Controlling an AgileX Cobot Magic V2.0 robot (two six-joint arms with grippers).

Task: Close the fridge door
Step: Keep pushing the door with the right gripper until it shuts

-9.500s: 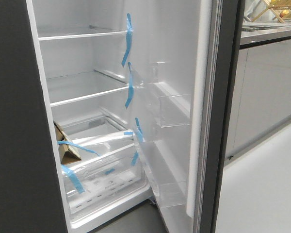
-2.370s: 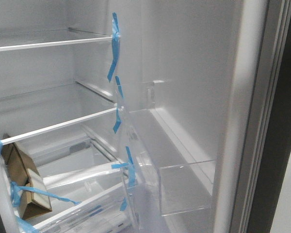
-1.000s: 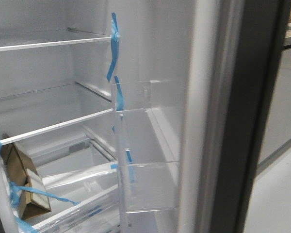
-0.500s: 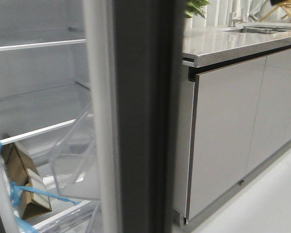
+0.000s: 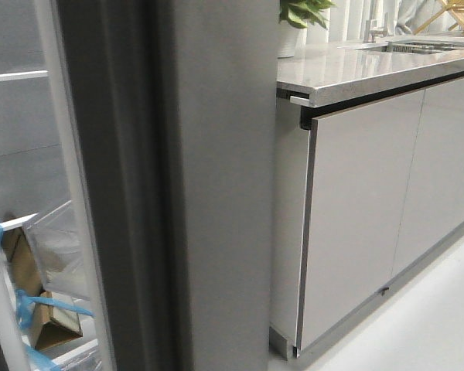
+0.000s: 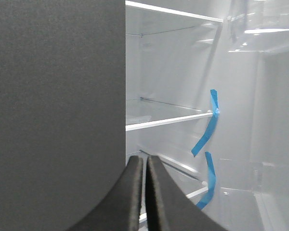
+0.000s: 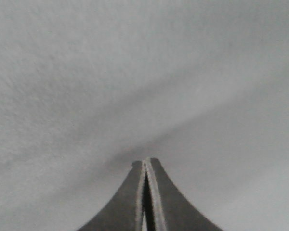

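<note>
Both jaws clenched empty; the fridge door [image 5: 209, 193] has swung further shut, hiding shelves.

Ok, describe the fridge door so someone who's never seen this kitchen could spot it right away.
Find the counter with glossy light-grey cabinet doors beneath it. Just left of them stands a tall matte dark grey slab, the fridge door, part-way shut, with the white fridge interior showing past its pale edge seal. It is taller, darker and duller than the cabinets.
</note>
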